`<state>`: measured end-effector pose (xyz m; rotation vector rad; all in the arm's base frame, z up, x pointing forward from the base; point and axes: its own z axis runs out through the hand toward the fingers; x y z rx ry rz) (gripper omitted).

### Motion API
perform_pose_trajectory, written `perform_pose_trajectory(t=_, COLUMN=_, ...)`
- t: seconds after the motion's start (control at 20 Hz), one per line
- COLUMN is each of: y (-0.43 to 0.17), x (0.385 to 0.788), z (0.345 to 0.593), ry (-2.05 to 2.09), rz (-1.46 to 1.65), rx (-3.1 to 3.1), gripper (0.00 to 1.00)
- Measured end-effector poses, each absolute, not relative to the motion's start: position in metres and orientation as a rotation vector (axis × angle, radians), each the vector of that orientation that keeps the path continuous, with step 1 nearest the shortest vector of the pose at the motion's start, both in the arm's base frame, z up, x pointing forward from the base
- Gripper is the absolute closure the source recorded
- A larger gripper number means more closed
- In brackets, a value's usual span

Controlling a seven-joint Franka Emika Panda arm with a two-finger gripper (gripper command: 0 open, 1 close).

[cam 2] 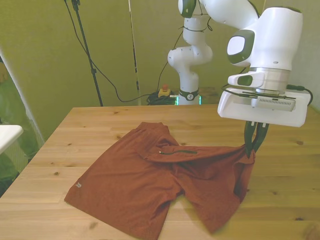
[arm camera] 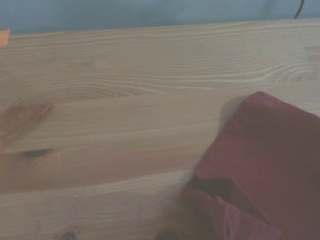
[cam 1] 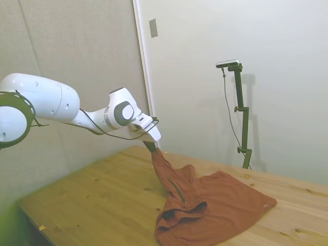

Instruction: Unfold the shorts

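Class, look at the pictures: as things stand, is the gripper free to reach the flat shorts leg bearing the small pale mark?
Probably not yet: the gripper is shut on a lifted corner of the shorts. Nothing else blocks the way across the table.

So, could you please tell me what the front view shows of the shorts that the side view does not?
Only the front view shows the dark zipper line running level.

Only the side view shows how high the pinched edge hangs above the wooden table, and the bunched fold at the near end.

Both show the end effector shut on one edge, that part lifted while the rest lies on the table.
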<state>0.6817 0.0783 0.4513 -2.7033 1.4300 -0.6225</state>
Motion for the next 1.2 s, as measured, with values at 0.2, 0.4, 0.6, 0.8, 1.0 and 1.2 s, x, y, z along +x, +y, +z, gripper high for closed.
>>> perform_pose_trajectory(t=0.2, y=0.098, x=0.682, z=0.449, ry=1.379, rz=-0.587, rx=-2.752, gripper=0.0)
perform_pose_trajectory(t=0.4, y=0.098, x=0.682, z=0.466, ry=1.349, rz=-0.571, rx=-2.791, gripper=0.0)
perform_pose_trajectory(t=0.6, y=0.05, x=0.675, z=0.512, ry=1.378, rz=-0.563, rx=-2.811, gripper=0.0)
perform_pose_trajectory(t=0.8, y=0.003, x=0.661, z=0.54, ry=1.379, rz=-0.497, rx=-2.825, gripper=0.0)
perform_pose_trajectory(t=1.0, y=-0.036, x=0.653, z=0.537, ry=1.298, rz=-0.383, rx=-2.849, gripper=0.0)
perform_pose_trajectory(t=1.2, y=-0.086, x=0.643, z=0.519, ry=1.217, rz=-0.274, rx=-2.862, gripper=0.0)
